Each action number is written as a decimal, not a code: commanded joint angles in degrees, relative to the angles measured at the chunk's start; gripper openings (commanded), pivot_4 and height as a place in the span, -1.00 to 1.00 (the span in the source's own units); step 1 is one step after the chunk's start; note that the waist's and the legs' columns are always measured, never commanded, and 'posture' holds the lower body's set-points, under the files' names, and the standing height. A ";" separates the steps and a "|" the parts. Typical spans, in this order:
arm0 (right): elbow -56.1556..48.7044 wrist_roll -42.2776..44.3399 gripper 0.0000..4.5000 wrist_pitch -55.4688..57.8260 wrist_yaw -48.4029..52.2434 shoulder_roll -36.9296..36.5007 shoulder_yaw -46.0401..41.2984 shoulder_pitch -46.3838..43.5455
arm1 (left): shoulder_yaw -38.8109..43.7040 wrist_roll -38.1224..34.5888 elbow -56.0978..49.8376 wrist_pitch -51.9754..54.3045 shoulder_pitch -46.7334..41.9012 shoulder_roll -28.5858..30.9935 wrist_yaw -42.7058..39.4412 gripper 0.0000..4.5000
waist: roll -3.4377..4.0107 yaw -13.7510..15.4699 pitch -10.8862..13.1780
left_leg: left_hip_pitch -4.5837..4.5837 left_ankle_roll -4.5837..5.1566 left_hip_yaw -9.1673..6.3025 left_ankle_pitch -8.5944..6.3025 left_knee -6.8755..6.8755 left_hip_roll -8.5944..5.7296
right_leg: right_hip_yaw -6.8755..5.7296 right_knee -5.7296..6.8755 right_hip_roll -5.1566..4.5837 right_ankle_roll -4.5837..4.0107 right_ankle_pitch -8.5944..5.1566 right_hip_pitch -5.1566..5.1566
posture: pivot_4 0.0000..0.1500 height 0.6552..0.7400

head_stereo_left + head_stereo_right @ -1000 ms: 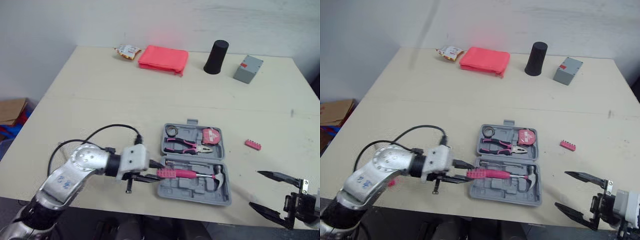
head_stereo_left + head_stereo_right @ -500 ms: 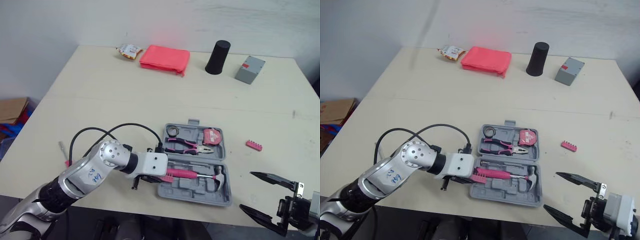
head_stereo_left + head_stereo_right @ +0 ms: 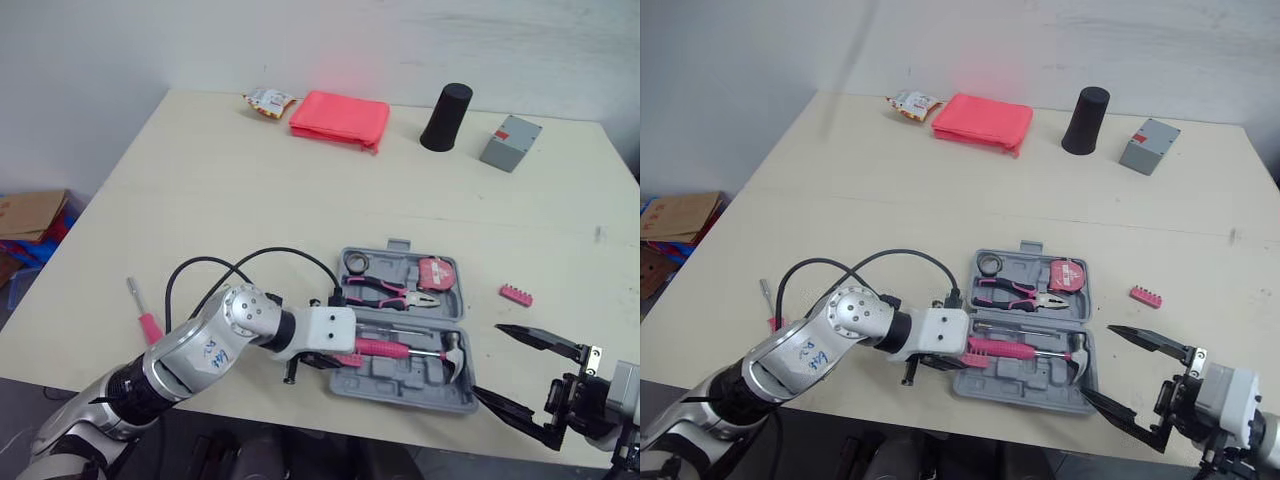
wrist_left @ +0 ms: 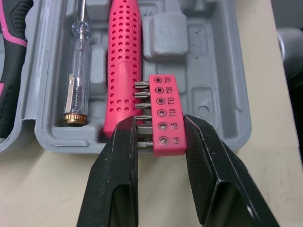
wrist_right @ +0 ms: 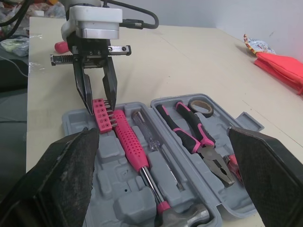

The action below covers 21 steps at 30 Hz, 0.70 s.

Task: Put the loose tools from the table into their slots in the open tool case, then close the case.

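— Where's the bit strip [image 4: 165, 113]?
— Clamped in my left gripper [image 4: 158, 125], over the case's [image 4: 222, 75] near end, by the hammer [image 4: 124, 71]. It's likely light, stiff, slick plastic. I pinch one end, so it may pivot.
— Your right gripper [image 3: 487, 360]?
— Spread wide, empty, beside the case.

L claw [image 4: 160, 125] clamps bit strip [image 4: 166, 101]; R claw [image 3: 487, 360] spread wide.

The open tool case [image 3: 400, 380] lies by the near edge of the surface [image 3: 250, 200], holding a hammer [image 3: 410, 350] and pliers [image 3: 390, 293]. The left tool [image 3: 322, 360] is at the case's left end. The right tool [image 3: 487, 360], fingers spread, is at its right end. A bit strip [image 3: 515, 294] lies just beside the case, and a screwdriver [image 3: 147, 318] lies near the left edge.
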 commanded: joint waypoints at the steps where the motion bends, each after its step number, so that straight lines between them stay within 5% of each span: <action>1: -2.09 0.58 1.00 0.22 -0.25 -0.40 -0.39 0.18 | 2.68 -2.88 -4.07 3.00 -1.64 0.14 -0.70 -0.69 | 0.00 -0.04 0.00 | -0.01 0.00 0.00 0.00 0.00 0.01 | 0.00 0.00 0.01 0.01 0.00 -0.01 | 1.00 1.00; 21: -4.07 1.94 1.00 1.61 -1.00 -0.41 -1.55 0.82 | -2.30 -4.44 -3.79 9.93 -1.14 -0.78 5.37 -0.69 | 0.00 -0.11 0.00 | 0.02 -0.11 -0.02 0.07 0.02 0.05 | 0.03 0.08 0.09 0.08 -0.06 -0.03 | 1.00 1.00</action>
